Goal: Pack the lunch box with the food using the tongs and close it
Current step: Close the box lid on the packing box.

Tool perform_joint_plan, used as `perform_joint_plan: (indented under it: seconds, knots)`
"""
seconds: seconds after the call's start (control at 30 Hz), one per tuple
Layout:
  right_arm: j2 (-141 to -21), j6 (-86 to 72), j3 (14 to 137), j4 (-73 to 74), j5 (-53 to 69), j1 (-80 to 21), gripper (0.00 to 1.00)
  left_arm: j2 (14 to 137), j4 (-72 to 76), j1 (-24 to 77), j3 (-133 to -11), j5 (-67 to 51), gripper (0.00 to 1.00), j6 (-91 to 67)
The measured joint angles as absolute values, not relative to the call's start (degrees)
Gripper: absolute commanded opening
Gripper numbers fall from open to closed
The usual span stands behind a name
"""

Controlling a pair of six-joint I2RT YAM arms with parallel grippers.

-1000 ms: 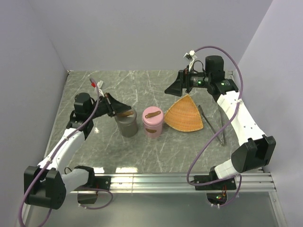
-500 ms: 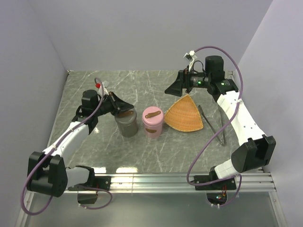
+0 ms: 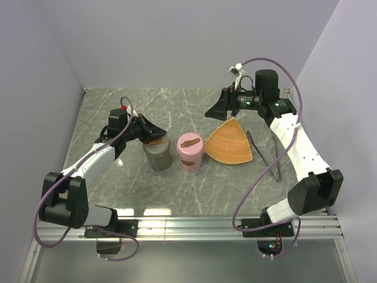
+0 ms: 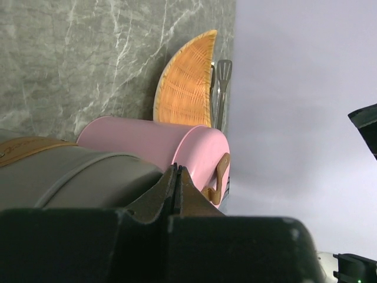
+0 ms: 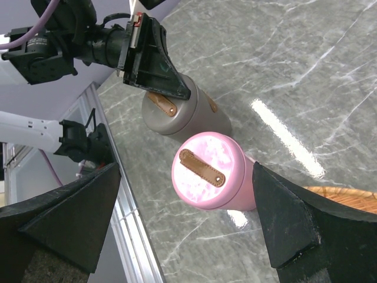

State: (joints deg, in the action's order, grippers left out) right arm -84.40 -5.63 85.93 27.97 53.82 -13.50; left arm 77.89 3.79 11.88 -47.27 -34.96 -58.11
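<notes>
Grey canister (image 3: 157, 154), pink canister (image 3: 191, 152) mid-table

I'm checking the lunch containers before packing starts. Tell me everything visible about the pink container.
The pink container is a smooth, glossy cylinder standing upright with its lid on. A brown leather-like strap lies across the lid, pinned at both ends. It stands on the marble table, between the grey container on its left and the orange woven tray on its right, close to both; whether they touch is unclear.

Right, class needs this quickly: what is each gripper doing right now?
Left gripper: shut, tips at the lid of the grey cylindrical canister, no grip visible.
Right gripper: open, holding nothing.
</notes>
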Motion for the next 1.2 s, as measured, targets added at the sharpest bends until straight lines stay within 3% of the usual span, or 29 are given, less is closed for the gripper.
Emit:
perform_joint_plan:
  seconds: [0.8, 1.2]
  knots:
    - [-84.55, -4.78, 85.93, 28.42, 54.04, -13.45, 1.0, 79.85, 4.69, 12.29, -48.82, -31.09, 0.0, -57.47]
    - [-84.53, -4.54, 86.41, 28.95, 53.34, -12.62, 1.0, 74.28, -6.68, 10.0, -57.28, -30.15, 0.0, -47.24]
